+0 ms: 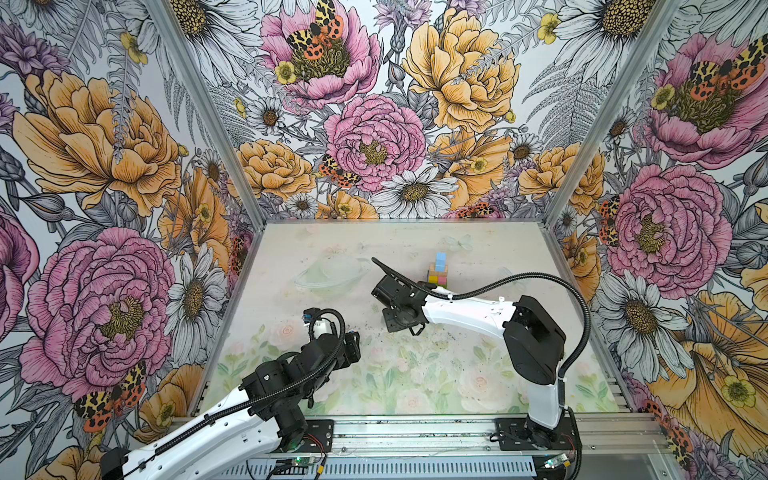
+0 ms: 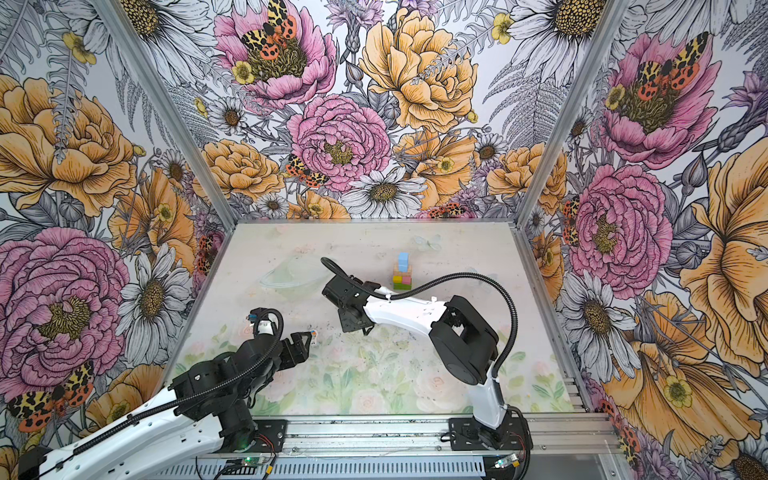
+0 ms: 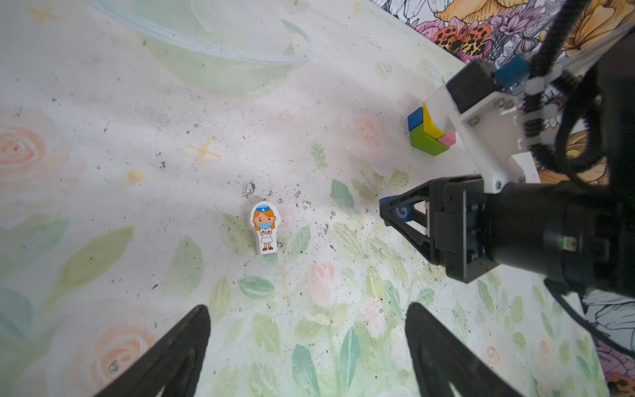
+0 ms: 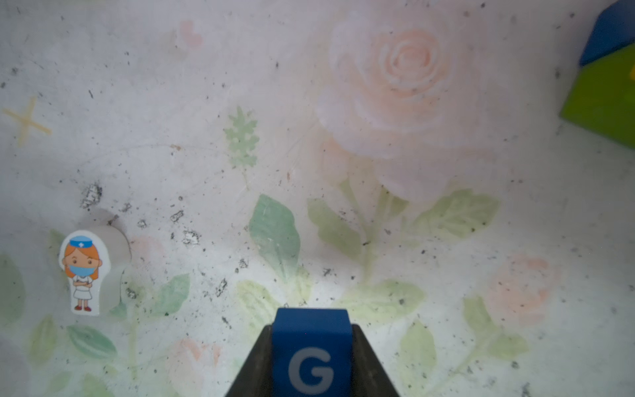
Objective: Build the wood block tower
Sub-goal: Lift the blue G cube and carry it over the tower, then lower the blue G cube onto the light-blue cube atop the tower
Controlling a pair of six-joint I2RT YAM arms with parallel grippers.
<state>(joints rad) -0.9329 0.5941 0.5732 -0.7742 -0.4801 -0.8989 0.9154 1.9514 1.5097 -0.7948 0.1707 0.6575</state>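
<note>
pale floral table [image 1: 457,374] bears a tower of green, yellow, pink, tan and light blue wooden blocks [image 1: 437,272] toward its far side; right jaws clamp a blue wooden cube marked g [image 4: 311,350]; left jaws gape wide, facing a tiny white nurse figure [image 3: 264,228]

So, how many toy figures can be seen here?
1. The toy figure is on the table, ahead of the open left gripper, apart from the block tower. Others may be hidden behind the arms.

Tower [image 3: 427,142] half hidden behind right arm [image 3: 481,117].
</note>
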